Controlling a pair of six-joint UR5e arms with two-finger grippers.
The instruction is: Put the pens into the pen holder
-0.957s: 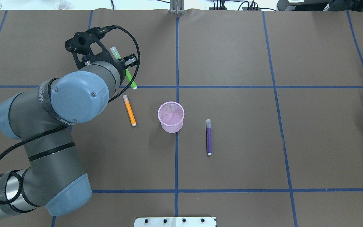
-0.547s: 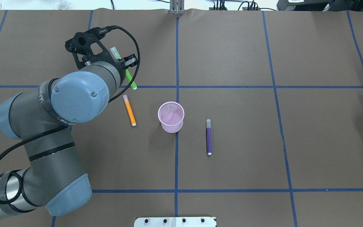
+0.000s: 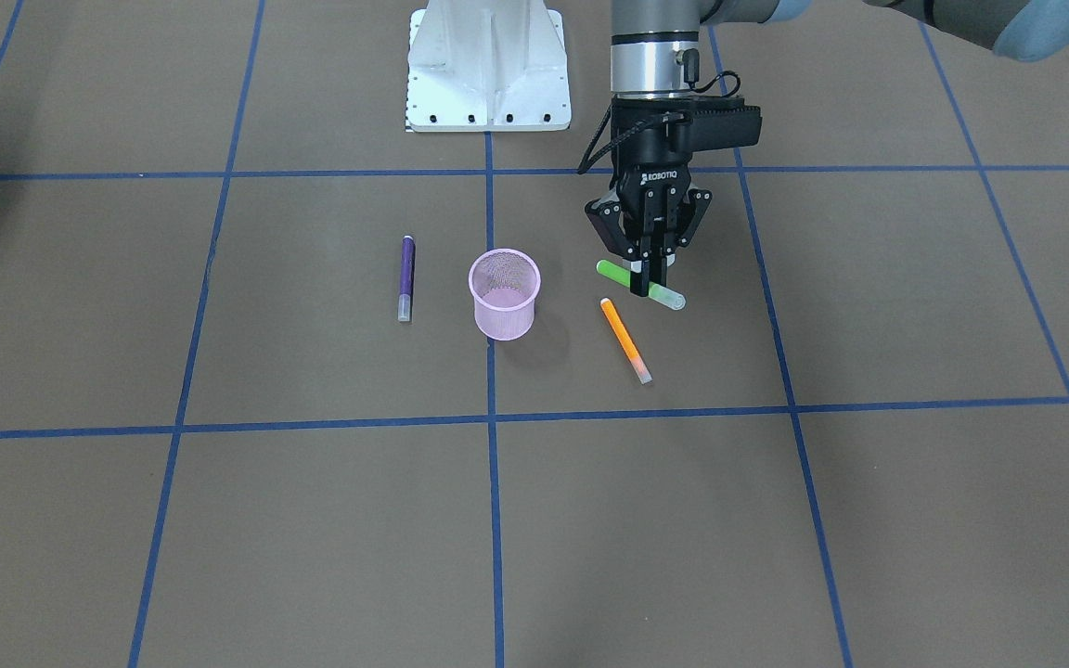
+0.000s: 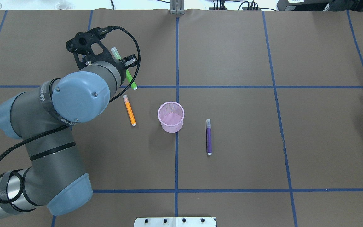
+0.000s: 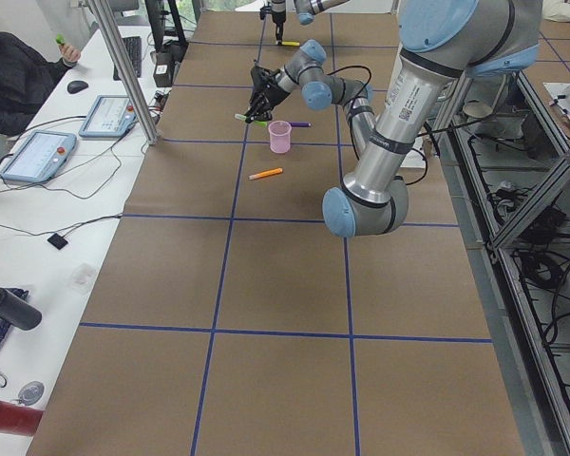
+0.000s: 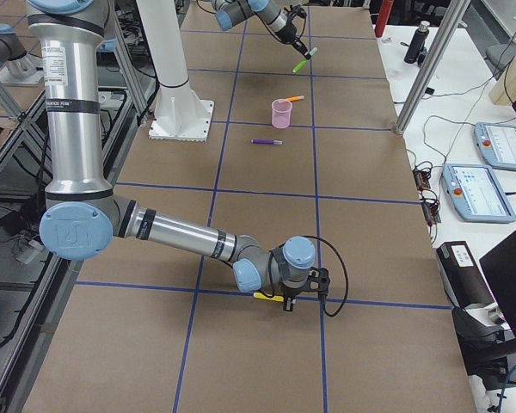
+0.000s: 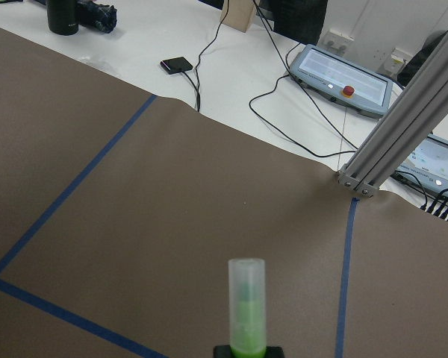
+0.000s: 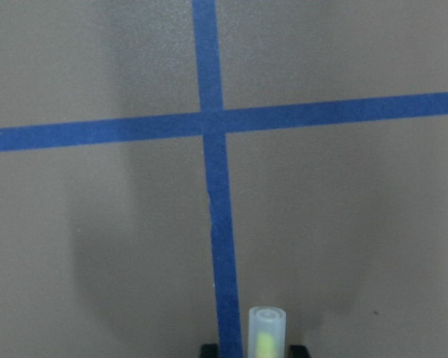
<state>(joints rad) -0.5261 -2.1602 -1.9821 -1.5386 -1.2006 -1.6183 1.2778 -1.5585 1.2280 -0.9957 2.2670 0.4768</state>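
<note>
The left gripper [image 3: 648,281] pointed down at the table [image 3: 312,520], its two fingers drawn together on the green pen [image 3: 615,273]. It gripped the pen about the middle of its length, so the green barrel stuck out one side and the pale cap the other, and the pen sat at a tilt. Just beside it, towards the operators' side, the orange pen [image 3: 625,340] lay flat on the brown paper, apart from the green one. A little to the robot's right of that stood the pen holder [image 3: 504,317], upright, its open mouth facing up, close against a blue tape line [image 3: 490,390]. Beyond the cup on its other side lay the purple pen [image 3: 405,276], flat and roughly in line with the tape. Well away at the table's far end, the right gripper [image 6: 290,303] was low over the paper with the yellow pen [image 6: 266,296] between its fingers. They were still closing on it.
</note>
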